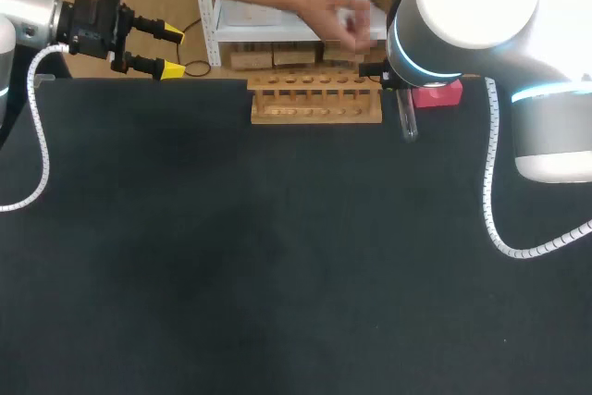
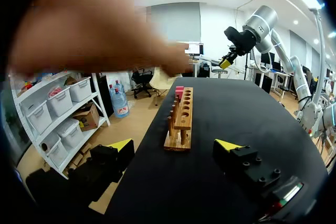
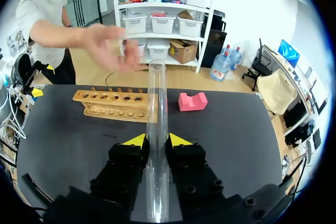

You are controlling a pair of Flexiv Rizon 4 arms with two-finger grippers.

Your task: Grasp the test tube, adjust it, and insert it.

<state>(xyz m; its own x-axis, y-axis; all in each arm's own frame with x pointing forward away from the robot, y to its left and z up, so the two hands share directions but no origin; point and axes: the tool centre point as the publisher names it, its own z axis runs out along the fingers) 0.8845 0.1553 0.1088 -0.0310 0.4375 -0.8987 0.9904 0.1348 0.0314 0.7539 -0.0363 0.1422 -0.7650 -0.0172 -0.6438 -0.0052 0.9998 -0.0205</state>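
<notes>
Left claw point(image 1: 172, 51) hangs wide open and empty at the far left edge of the bench point(image 1: 277, 275). A person's hand point(image 1: 338, 16) reaches above the wooden rack point(image 1: 316, 99). Right claw point(image 3: 157, 140), beside the rack's right end, clamps the test tube point(image 3: 156, 93) between both fingers, the tube projecting ahead past their tips.

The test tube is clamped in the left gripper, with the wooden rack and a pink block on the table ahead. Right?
Not quite. The right wrist view shows the right gripper shut on the test tube; the left gripper is open and holds nothing. The wooden rack and pink block do lie on the table ahead.
</notes>
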